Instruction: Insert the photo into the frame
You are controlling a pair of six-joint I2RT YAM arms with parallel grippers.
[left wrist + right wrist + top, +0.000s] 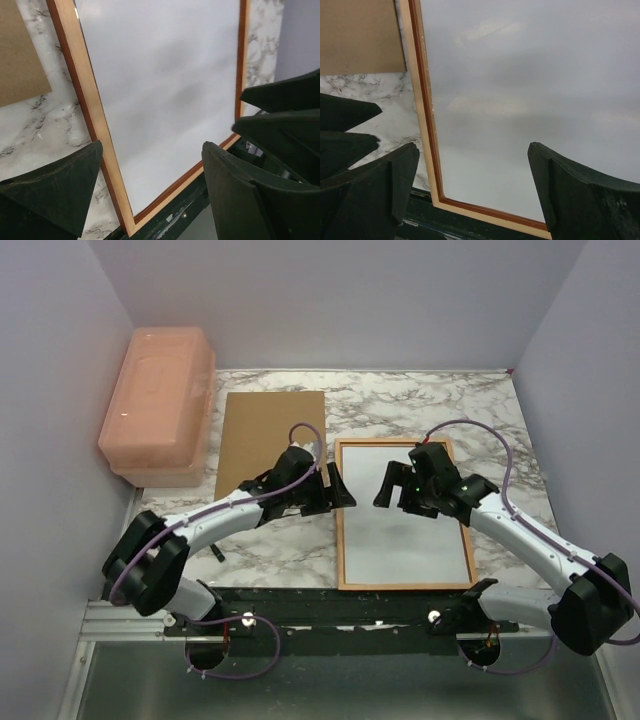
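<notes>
Marble table [270,550] holds the frame [339,540] at its near edge, the photo [405,545] white-side up inside. Your left gripper [338,488] and right gripper [388,485] hover wide open, empty; a low sweep could dislodge it.

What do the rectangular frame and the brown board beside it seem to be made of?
The thin rectangular frame looks like pale matt wood, its inner edge red-orange. The flat brown board looks like cardboard or fibreboard: uniform, dull, no sheen; the pictures cannot settle which.
</notes>
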